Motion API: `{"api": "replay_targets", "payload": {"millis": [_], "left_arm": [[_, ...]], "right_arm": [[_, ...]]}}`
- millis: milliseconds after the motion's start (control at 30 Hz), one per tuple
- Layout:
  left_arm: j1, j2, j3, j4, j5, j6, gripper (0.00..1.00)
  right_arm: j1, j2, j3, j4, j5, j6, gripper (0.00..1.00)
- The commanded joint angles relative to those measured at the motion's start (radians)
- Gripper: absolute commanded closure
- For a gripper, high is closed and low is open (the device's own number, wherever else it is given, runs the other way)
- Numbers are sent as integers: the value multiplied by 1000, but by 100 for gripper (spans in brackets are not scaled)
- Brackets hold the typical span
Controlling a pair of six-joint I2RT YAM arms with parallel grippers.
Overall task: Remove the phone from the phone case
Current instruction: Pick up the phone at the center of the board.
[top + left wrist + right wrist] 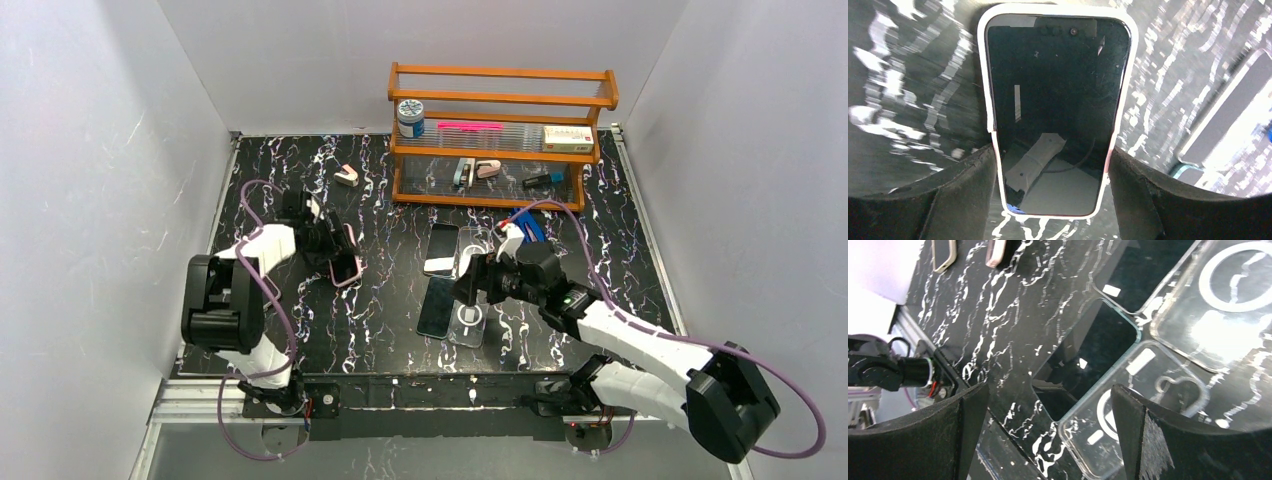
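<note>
A black phone in a pale pink case (1058, 100) lies screen-up between my left gripper's fingers (968, 195), which press on both long edges of the case near its bottom end. In the top view this cased phone (346, 262) sits at the table's left under my left gripper (325, 245). My right gripper (470, 285) is open and empty, hovering above a bare black phone (1088, 355) and an empty clear case (1128, 400). Its midpoint (1048, 435) is over the bare phone beside the clear case's corner.
A second phone (441, 248) and a second clear case (478, 243) lie behind the right gripper. A wooden rack (500, 130) with small items stands at the back. A small pink object (346, 177) lies at the back left, and a blue object (530, 225) near the rack.
</note>
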Motion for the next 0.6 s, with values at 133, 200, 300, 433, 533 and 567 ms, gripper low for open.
{"api": "replay_targets", "payload": {"millis": [133, 200, 300, 433, 533, 567], "left_arm": [[-137, -175, -243, 255, 128, -248, 80], [-171, -213, -279, 299, 126, -276, 81], [-211, -274, -341, 357, 117, -312, 82], [-246, -336, -418, 422, 124, -376, 82], [-260, -383, -466, 461, 132, -413, 82], [-263, -399, -483, 476, 134, -425, 82]], "right_arm": [[136, 177, 39, 253, 4, 94, 1], [170, 229, 67, 283, 32, 116, 2], [211, 323, 122, 318, 55, 142, 2], [254, 443, 199, 355, 80, 160, 6], [274, 514, 251, 366, 88, 160, 8], [279, 537, 268, 369, 86, 161, 9]]}}
